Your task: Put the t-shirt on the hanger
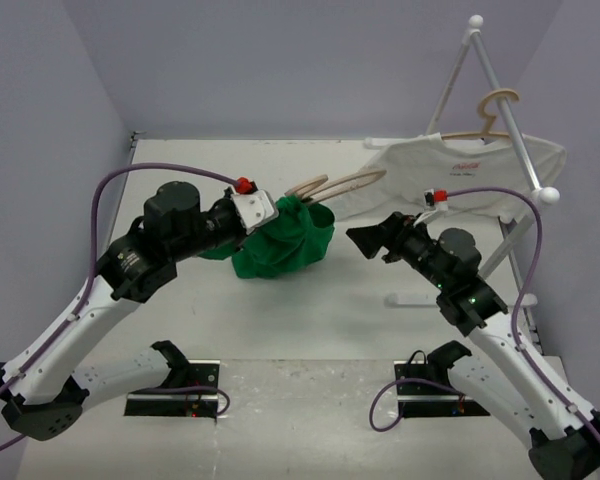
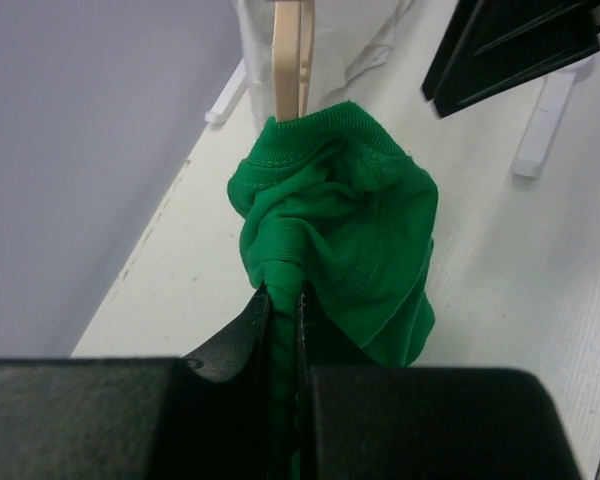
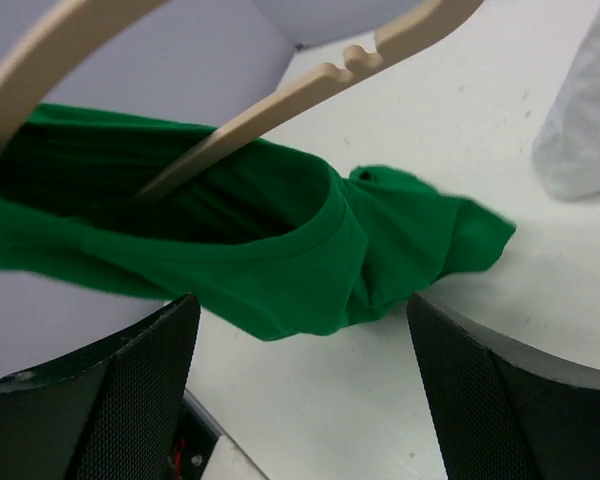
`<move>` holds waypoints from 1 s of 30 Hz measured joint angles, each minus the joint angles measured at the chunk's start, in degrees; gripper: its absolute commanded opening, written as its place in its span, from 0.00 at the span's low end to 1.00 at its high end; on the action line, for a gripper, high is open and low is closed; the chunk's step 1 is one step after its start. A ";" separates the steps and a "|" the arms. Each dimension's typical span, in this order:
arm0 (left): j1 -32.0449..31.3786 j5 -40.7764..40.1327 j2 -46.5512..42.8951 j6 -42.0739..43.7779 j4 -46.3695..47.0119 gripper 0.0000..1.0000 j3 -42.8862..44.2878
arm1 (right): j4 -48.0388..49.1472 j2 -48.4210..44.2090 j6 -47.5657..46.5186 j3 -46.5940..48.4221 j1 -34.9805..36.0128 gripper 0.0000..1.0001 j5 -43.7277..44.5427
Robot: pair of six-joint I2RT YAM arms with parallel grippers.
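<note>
Top external view puts the t-shirt [image 1: 283,240] near the middle of the tabletop [image 1: 320,320], a bright green bundle gathered up and not spread flat. The hanger [image 1: 340,185] pokes out of it toward the far right corner, its thin wooden arms rising clear of the cloth. From the right wrist, one notched arm of the hanger [image 3: 310,95] runs down into a ribbed opening of the t-shirt [image 3: 270,270]; whether that opening is the collar or the hem cannot be told.

The left pincer [image 2: 283,300] is pinched narrow on a fold of green cloth, holding the bundle up. The right pincer [image 1: 365,240] stands wide and holds nothing, facing the shirt from just beside it on the right.

As a judgement, the task is partly under way. The hanger has entered the shirt, but the cloth is crumpled around it. No shoulder sits on an arm, and the hook is not clearly through the neck. Threading, spreading and squaring the shirt are left.

Beyond, by the right edge toward the far right corner, a white rack [image 1: 500,100] carries a white t-shirt [image 1: 450,165] on a matching hanger [image 1: 495,110]. The tabletop is white and somewhat scuffed near the arm bases, and pale lavender walls close it in.
</note>
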 measured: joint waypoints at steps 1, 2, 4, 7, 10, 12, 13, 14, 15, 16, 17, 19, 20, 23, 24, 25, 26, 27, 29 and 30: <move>0.00 0.83 0.54 -0.17 -0.02 0.00 0.04 | 0.96 2.21 1.63 -0.31 0.00 0.82 -0.02; 0.00 1.54 1.16 -0.33 -0.13 0.00 0.04 | 1.74 3.71 3.29 -0.70 0.00 0.81 0.03; 0.00 2.73 2.39 -0.54 -0.36 0.00 0.04 | 3.17 5.62 6.15 -1.33 0.00 0.78 0.25; 0.00 3.94 3.63 -0.70 -0.46 0.00 0.04 | 6.60 7.04 8.97 -1.49 0.16 0.74 1.63; 0.00 4.86 3.86 -1.30 -0.35 0.00 0.04 | 9.61 9.07 10.84 -1.50 0.32 0.72 2.84; 0.00 5.31 3.88 -1.59 -0.22 0.00 0.04 | 11.29 10.85 11.67 -1.86 0.55 0.70 3.19; 0.00 5.52 3.89 -1.67 -0.17 0.00 0.04 | 12.10 11.70 12.02 -2.17 0.71 0.68 3.30; 0.00 5.71 3.90 -1.76 -0.16 0.00 0.04 | 12.93 12.46 12.36 -2.91 1.09 0.67 3.42; 0.00 5.85 3.92 -1.83 -0.11 0.00 0.04 | 13.66 13.15 12.70 -3.67 1.51 0.67 3.48; 0.00 5.95 3.95 -1.87 -0.04 0.00 0.04 | 14.32 13.78 13.01 -4.45 1.99 0.66 3.48; 0.00 5.95 3.99 -1.96 -0.02 0.00 0.04 | 14.85 14.52 13.21 -5.23 2.65 0.66 3.50; 0.00 5.94 4.17 -1.98 0.00 0.00 0.04 | 15.29 15.68 13.50 -6.56 4.11 0.62 3.51; 0.00 5.93 4.30 -1.98 0.00 0.00 0.04 | 15.52 16.05 13.56 -7.16 4.88 0.57 3.54; 0.00 5.91 4.60 -1.99 0.00 0.00 0.04 | 16.82 16.48 13.83 -9.04 6.46 0.21 4.26; 0.00 5.91 4.63 -2.01 0.00 0.00 0.04 | 17.12 16.66 13.98 -9.53 6.68 0.07 4.64; 0.00 5.91 4.63 -2.05 0.00 0.00 0.04 | 17.24 16.93 13.82 -9.84 6.78 0.00 5.07; 0.00 5.91 4.63 -2.09 0.02 0.00 0.04 | 17.17 17.22 13.95 -9.95 6.78 0.00 5.70; 0.00 5.93 4.63 -2.26 0.01 0.00 0.05 | 16.99 17.42 14.04 -9.95 6.77 0.00 6.48; 0.00 5.93 4.63 -2.94 -0.20 0.00 0.15 | 15.88 17.20 13.51 -9.85 6.56 0.00 8.55; 0.00 5.91 4.58 -3.15 -0.26 0.00 0.19 | 14.80 16.88 13.14 -9.63 6.31 0.00 9.60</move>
